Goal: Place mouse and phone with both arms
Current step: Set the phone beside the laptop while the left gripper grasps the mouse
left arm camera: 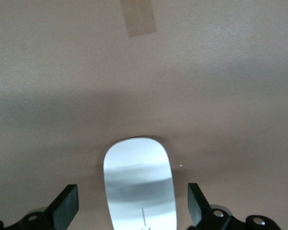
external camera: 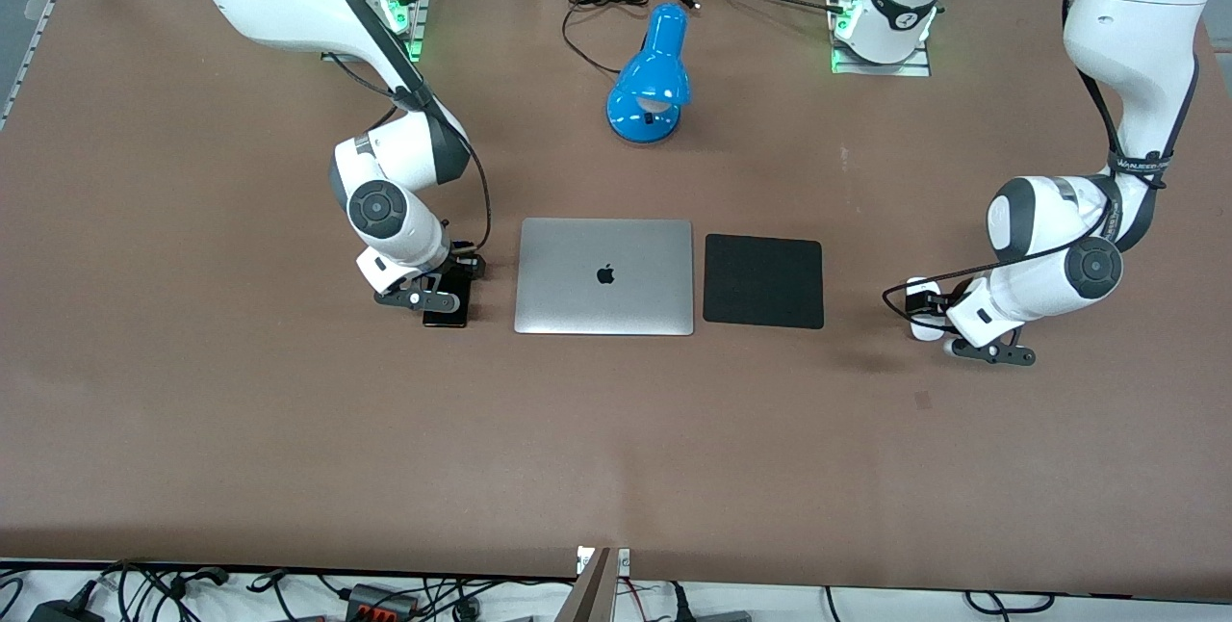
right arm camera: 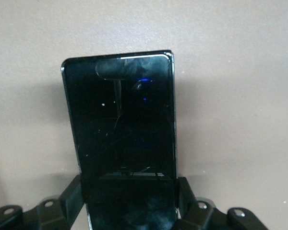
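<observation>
A brown table (external camera: pixel 616 429) fills the front view, and on it are seen one closed silver laptop (external camera: pixel 604 276), one black mouse pad (external camera: pixel 763 281) just beside it toward the left arm's end, and one blue desk lamp (external camera: pixel 652 78) farther from the front camera than the laptop, with its black cord (external camera: pixel 597 1) coiled near the bases. Two white arms are counted. The right gripper (external camera: pixel 446 293) is set low at the one phone (external camera: pixel 449 304), which lies just beside the laptop toward the right arm's end. The left gripper (external camera: pixel 926 310) is set low at the one mouse (external camera: pixel 926 314), which lies well apart from the mouse pad toward the left arm's end.

In the left wrist view, the white mouse (left arm camera: pixel 140 188) is seen on the table between two black fingers (left arm camera: pixel 65 207); the fingers are spread, and a gap is left on each side. One strip of tape (left arm camera: pixel 139 18) is stuck to the table.

In the right wrist view, the phone (right arm camera: pixel 122 139) is seen with its glossy face up, and it is clamped at both edges by the closed fingers (right arm camera: pixel 73 197).
</observation>
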`<action>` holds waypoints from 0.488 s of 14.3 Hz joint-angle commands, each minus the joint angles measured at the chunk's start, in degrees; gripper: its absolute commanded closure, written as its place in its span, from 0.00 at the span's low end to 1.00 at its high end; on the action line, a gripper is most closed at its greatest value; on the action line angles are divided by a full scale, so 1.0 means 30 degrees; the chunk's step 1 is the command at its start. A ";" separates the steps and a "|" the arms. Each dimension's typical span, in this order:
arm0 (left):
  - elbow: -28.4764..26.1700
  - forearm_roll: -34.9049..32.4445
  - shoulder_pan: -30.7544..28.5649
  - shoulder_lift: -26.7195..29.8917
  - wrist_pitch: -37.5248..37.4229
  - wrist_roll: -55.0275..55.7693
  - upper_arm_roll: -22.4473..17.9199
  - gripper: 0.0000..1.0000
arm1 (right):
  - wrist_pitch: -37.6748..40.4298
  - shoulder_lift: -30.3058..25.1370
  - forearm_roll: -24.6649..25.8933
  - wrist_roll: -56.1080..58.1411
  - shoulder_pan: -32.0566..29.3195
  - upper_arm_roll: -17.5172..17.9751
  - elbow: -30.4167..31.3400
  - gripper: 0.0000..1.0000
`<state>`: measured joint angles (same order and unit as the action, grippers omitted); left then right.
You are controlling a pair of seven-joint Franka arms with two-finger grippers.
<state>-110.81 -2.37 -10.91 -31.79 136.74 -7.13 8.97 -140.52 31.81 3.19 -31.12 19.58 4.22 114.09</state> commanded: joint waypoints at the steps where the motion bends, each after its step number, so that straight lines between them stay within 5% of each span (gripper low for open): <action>1: -0.0356 -0.0032 -0.0083 0.0137 0.0004 0.0793 0.0319 0.00 | -0.0034 0.0501 0.0081 -0.0234 0.0504 -0.0087 -0.0734 0.56; 3: -0.0532 -0.0032 -0.0112 -0.0155 0.0383 0.0854 0.0319 0.00 | -0.0034 0.0531 0.0081 0.0435 0.0505 -0.0087 -0.0793 0.52; 4: -0.0736 -0.0032 -0.0112 -0.0389 0.0792 0.0854 0.0319 0.00 | -0.0034 0.0531 0.0023 0.0644 0.0505 -0.0087 -0.0793 0.42; 5: -0.0825 -0.0032 -0.0141 -0.0536 0.1144 0.0854 0.0319 0.02 | -0.0005 0.0531 0.0022 0.0414 0.0476 -0.0087 -0.0793 0.03; 7: -0.0972 -0.0061 -0.0112 -0.0509 0.1235 0.0766 0.0319 0.28 | 0.0024 0.0560 0.0022 0.0353 0.0535 -0.0087 -0.0793 0.00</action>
<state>-112.92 -2.36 -10.88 -33.47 139.17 -5.10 9.48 -140.54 32.88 3.20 -30.42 20.64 4.23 112.78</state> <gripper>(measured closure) 0.022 0.035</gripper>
